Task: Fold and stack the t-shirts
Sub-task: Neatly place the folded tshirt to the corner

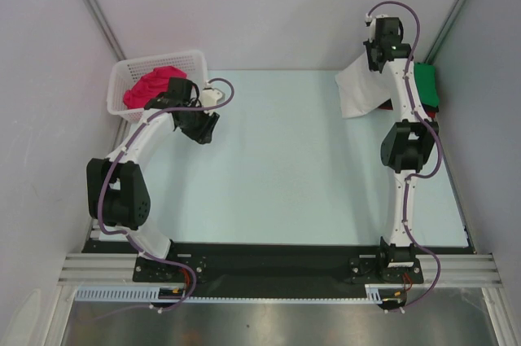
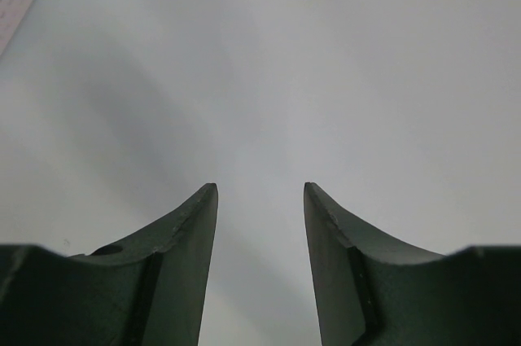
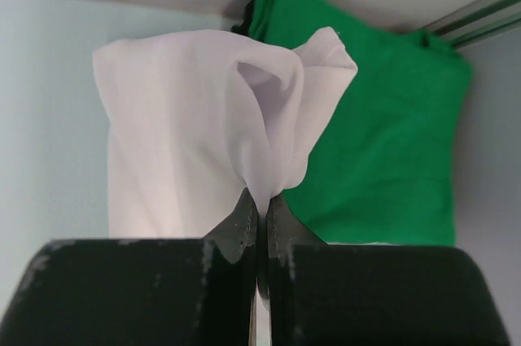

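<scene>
The right gripper [image 3: 259,199] is clamped on a small bunch of the white shirt [image 3: 171,126], held up beside the folded green shirt [image 3: 383,134] in the far right corner. So little cloth could slip free, or drape crookedly over the green one. The left gripper [image 2: 260,195] gapes empty.

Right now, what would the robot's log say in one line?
left gripper: open, empty | right gripper: shut on white t-shirt | green t-shirt: lying far right | red t-shirt: in basket

Lab test cell: white panel walls [image 1: 269,4], alu frame [image 1: 98,269].
</scene>
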`<state>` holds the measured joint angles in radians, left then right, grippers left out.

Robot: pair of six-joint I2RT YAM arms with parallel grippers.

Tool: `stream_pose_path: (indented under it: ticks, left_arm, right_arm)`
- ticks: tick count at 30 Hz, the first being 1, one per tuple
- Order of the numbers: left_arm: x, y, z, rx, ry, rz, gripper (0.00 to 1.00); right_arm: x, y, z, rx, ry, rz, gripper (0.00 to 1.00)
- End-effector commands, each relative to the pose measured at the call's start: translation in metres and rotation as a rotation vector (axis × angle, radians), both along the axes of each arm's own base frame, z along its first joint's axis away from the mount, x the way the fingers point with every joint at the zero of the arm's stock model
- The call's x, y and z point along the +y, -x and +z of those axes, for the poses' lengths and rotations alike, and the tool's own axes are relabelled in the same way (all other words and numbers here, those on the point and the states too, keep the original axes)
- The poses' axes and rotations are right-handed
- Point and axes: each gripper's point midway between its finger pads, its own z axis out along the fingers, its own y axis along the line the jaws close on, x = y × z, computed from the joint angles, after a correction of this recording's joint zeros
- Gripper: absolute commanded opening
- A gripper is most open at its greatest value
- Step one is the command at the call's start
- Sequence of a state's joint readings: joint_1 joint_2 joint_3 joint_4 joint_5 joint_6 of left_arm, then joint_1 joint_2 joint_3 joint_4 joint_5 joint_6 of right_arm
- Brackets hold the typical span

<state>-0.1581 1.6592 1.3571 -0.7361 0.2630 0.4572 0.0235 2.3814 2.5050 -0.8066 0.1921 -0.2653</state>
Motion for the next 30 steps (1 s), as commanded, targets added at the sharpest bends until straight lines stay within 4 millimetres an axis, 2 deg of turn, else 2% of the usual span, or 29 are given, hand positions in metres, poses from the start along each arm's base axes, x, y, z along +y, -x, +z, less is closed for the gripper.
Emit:
stream_pose_path:
  ticks: [1, 6, 12, 17, 19, 21, 30]
  left_arm:
    - [0.006, -0.005, 0.025, -0.073, -0.026, -0.007, 0.52]
    - [0.009, -0.007, 0.021, -0.072, -0.045, 0.000, 0.52]
    - [0.009, -0.008, 0.018, -0.065, -0.049, 0.001, 0.52]
    - [0.011, -0.008, 0.017, -0.064, -0.056, 0.005, 0.52]
    - [0.012, -0.008, 0.017, -0.068, -0.060, 0.007, 0.52]
    - [0.014, -0.008, 0.016, -0.067, -0.068, 0.007, 0.52]
    - [0.014, -0.009, 0.015, -0.066, -0.075, 0.012, 0.52]
  right_arm:
    - [-0.021, -0.018, 0.100, -0.269, 0.136, -0.020, 0.00]
    - [-0.022, -0.018, 0.137, -0.358, 0.166, -0.014, 0.00]
    - [-0.024, -0.009, 0.159, -0.383, 0.195, -0.002, 0.00]
    - [-0.030, -0.006, 0.163, -0.380, 0.209, 0.013, 0.00]
    - [-0.046, -0.004, 0.165, -0.384, 0.203, -0.010, 0.00]
    - [-0.051, -0.002, 0.169, -0.393, 0.195, -0.016, 0.00]
    - [-0.059, 0.009, 0.175, -0.381, 0.191, -0.016, 0.00]
